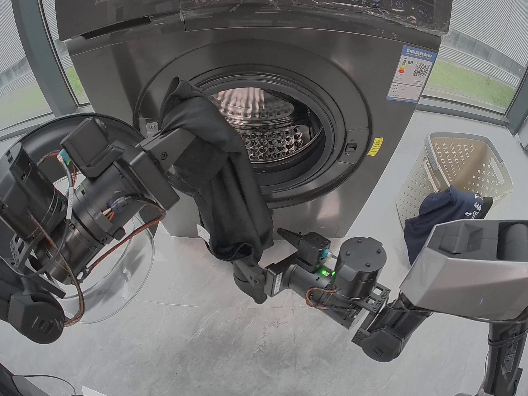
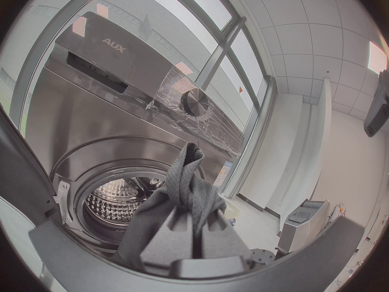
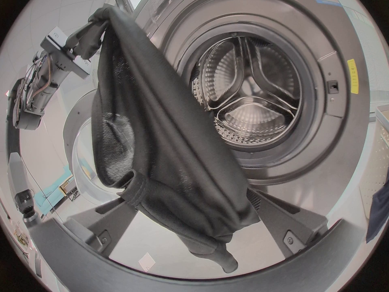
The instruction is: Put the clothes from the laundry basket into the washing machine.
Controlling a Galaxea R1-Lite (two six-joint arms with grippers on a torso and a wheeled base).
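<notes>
A black garment [image 1: 225,188] hangs in front of the left side of the washing machine's open drum [image 1: 269,130]. My left gripper [image 1: 184,136] is shut on its top end, and the left wrist view shows the cloth [image 2: 188,183] pinched between the fingers of that gripper [image 2: 194,220]. The garment's lower end drapes down between the spread fingers of my right gripper [image 1: 247,276], which is open below it. In the right wrist view the garment [image 3: 162,142] hangs between the two fingers [image 3: 101,224] with the drum [image 3: 251,98] behind.
The machine's round glass door [image 1: 118,270] stands swung open at the left, behind my left arm. A white laundry basket [image 1: 467,163] stands on the floor to the right of the machine, with a dark blue garment [image 1: 443,213] over its front edge.
</notes>
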